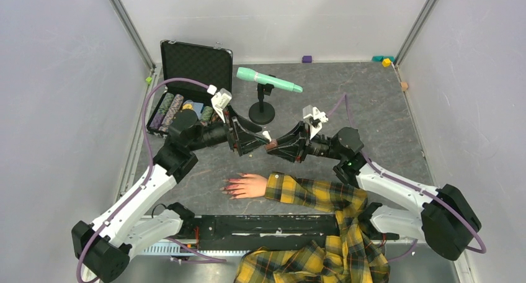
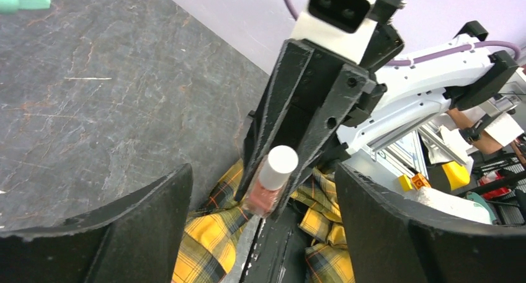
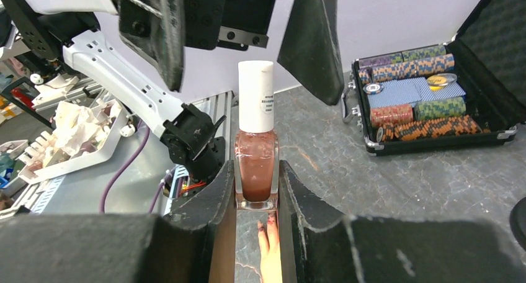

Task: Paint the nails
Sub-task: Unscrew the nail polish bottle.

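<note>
A pale mannequin hand (image 1: 251,185) lies palm down near the table's front edge, in a yellow plaid sleeve (image 1: 313,194). Its glossy red-pink nails (image 1: 228,187) point left; some nails (image 3: 268,228) also show far below the right fingers. My right gripper (image 1: 273,148) is shut on the glass body of a brownish-pink polish bottle (image 3: 256,165), held in the air above the hand. The bottle's white cap (image 3: 256,97) points at my left gripper (image 1: 259,140). That left gripper (image 2: 263,171) is open, one finger on each side of the cap (image 2: 279,162), not touching it.
An open black case (image 1: 189,103) of poker chips sits at the back left. A mint microphone (image 1: 268,79) stands on a black round-based stand (image 1: 262,114) behind the grippers. Small coloured blocks (image 1: 386,61) lie along the far edge. A black rail (image 1: 260,224) runs along the near edge.
</note>
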Available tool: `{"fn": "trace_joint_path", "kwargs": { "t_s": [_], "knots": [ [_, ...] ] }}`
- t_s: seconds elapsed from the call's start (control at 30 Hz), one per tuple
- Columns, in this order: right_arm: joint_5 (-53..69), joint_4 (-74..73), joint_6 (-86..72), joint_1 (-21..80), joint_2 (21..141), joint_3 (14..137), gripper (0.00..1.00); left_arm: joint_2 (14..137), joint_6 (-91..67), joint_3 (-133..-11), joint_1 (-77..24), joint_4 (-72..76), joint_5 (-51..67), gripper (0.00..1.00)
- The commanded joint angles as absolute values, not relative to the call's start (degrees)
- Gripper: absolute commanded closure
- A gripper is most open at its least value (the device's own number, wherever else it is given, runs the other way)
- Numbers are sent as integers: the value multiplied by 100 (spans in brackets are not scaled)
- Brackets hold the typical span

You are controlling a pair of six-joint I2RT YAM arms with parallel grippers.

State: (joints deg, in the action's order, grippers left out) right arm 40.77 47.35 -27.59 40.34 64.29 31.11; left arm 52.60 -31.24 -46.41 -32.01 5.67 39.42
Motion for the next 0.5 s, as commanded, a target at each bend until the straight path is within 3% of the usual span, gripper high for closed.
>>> {"fn": "trace_joint_path", "kwargs": {
  "t_s": [0.0, 0.17, 0.47],
  "knots": [
    [4226, 5165, -2977, 4016, 6569, 3313, 100, 5228, -3352, -4641, -3237, 1063, 4298, 17],
    [4228, 5212, -3056, 4017, 6651, 3340, 100, 5254, -3354, -4641, -3235, 1061, 4331, 29],
    [4210, 5213, -3102, 4017, 6670, 3357, 100, 5338, -3390, -4655, -3296, 1063, 4377, 35]
  ]
}}
